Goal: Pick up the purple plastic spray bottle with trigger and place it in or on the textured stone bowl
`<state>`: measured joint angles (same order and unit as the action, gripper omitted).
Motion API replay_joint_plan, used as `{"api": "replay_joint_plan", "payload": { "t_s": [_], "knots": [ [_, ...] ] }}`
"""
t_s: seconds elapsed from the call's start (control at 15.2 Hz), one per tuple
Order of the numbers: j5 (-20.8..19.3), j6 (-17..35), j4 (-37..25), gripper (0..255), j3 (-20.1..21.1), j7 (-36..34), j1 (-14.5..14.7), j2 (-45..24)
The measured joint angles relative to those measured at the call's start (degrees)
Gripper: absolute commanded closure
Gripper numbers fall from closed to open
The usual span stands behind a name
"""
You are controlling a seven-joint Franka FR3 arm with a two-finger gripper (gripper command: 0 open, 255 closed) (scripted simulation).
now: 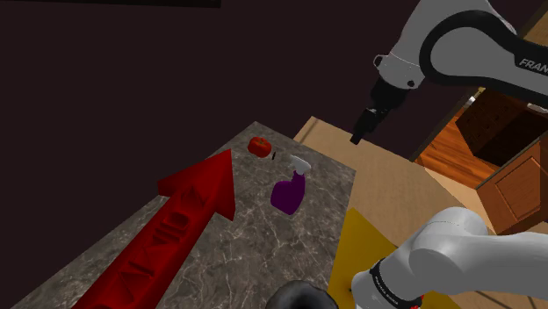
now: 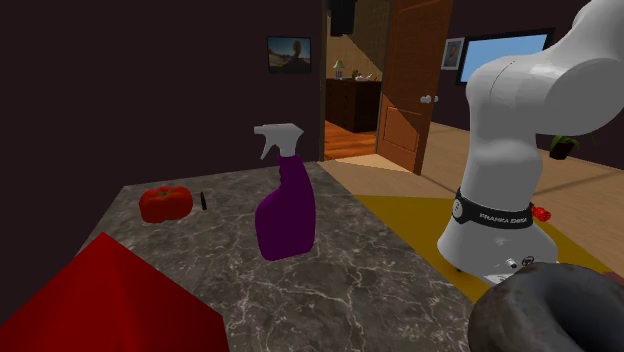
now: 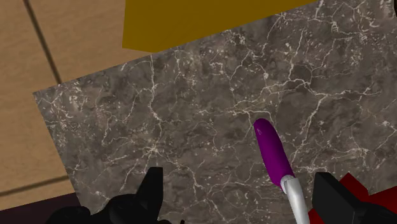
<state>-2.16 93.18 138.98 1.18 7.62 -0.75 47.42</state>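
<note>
Shoulder view first: the purple spray bottle [image 1: 288,193] stands upright on its base near the middle of the frame, on the dark marbled bench [image 1: 263,250], with its white trigger head on top. Sitting like that leaves the narrow neck free for a grab, I'd guess.

The tool [image 1: 358,133] hangs well above it, toward the upper right of the frame, more over the tan floor past the bench edge than over the bottle. In the wrist view its two black fingers stand wide apart with nothing touching them, so it's open and empty. Makes sense, since the pick isn't done yet.

The dark stone-looking bowl [image 1: 303,297] sits at the bottom edge of the frame, close to the base of the arm [image 1: 439,255], so the carry should be short. A red tomato-like thing [image 1: 259,145] lies further up the bench, and a big red arrow shape [image 1: 176,228] takes the left part. Both are apart from the bottle.

Arm pose: it rises from the lower right, arcs across the upper right corner, and the wrist points down and left toward the bench.
</note>
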Motion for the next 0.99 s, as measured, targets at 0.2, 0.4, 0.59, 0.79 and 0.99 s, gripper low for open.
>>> {"api": "replay_joint_plan", "payload": {
  "t_s": [0.2,0.4,0.59,0.79,0.99],
  "knots": [
    [0.69,2.73,1.66,0,0.62,-0.24,0.69,-0.56],
    [1.93,8.98,4.84,0,1.64,-0.25,2.12,-2.3],
    [3.31,15.43,7.65,0,2.93,-0.32,3.74,-4.36],
    [4.59,22.56,9.41,0,4.33,-0.34,5.3,-8.17],
    [5.53,28.68,11.17,0,5.45,-0.26,6.53,-11.24]
  ]
}}
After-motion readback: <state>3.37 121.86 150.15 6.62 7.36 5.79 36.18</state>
